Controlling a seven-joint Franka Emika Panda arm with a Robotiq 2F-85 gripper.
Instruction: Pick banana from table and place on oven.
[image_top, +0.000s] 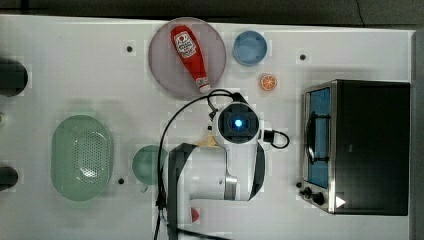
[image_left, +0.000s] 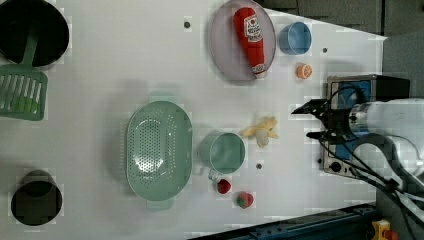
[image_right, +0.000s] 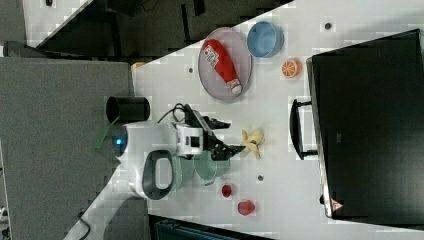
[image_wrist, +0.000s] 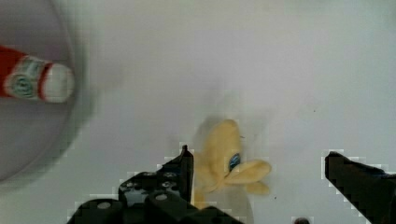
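The pincer (image_wrist: 257, 161) hangs released above the white tabletop (image_wrist: 261, 56), the banana (image_wrist: 226, 161) lying flat between its fingers, untouched.

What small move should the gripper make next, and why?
Probably a short descent straight toward the banana. The gripper is open, and in the wrist view the banana lies on the table between its fingers, nearer one finger. The left view shows the gripper apart from the banana, so nothing is grasped yet.
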